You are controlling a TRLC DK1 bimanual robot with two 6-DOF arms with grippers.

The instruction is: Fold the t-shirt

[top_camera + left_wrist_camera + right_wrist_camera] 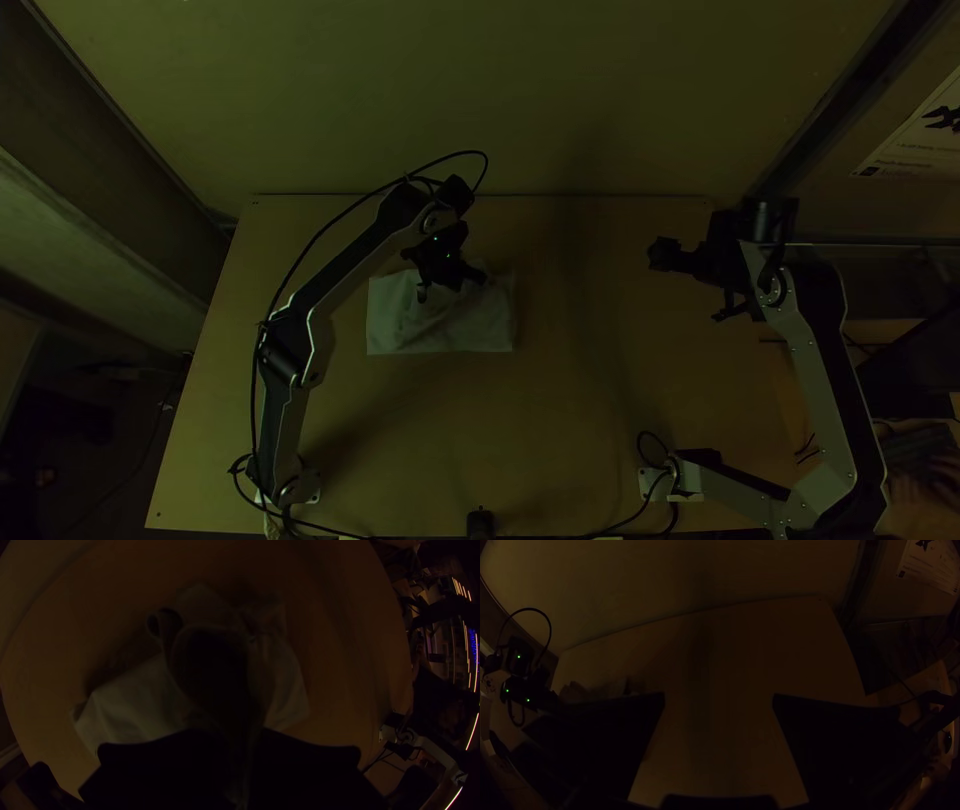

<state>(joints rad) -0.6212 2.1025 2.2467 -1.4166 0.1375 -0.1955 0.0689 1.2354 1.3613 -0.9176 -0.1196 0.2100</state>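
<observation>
The pale t-shirt lies as a small, roughly rectangular folded piece left of the table's middle. Over its far part is my left gripper. In the left wrist view the t-shirt rises in a bunched, looped fold to my left gripper, which is shut on that fold; which part of the shirt it is cannot be told. Off to the shirt's right, over the table's right side, my right gripper is away from the cloth. The right wrist view shows my right gripper open, its fingers wide apart with bare table between.
The wooden table has bare surface right of and in front of the shirt. A small black object sits at the near edge. Cables run by both arm bases. A person's hands are at the far right, off the table.
</observation>
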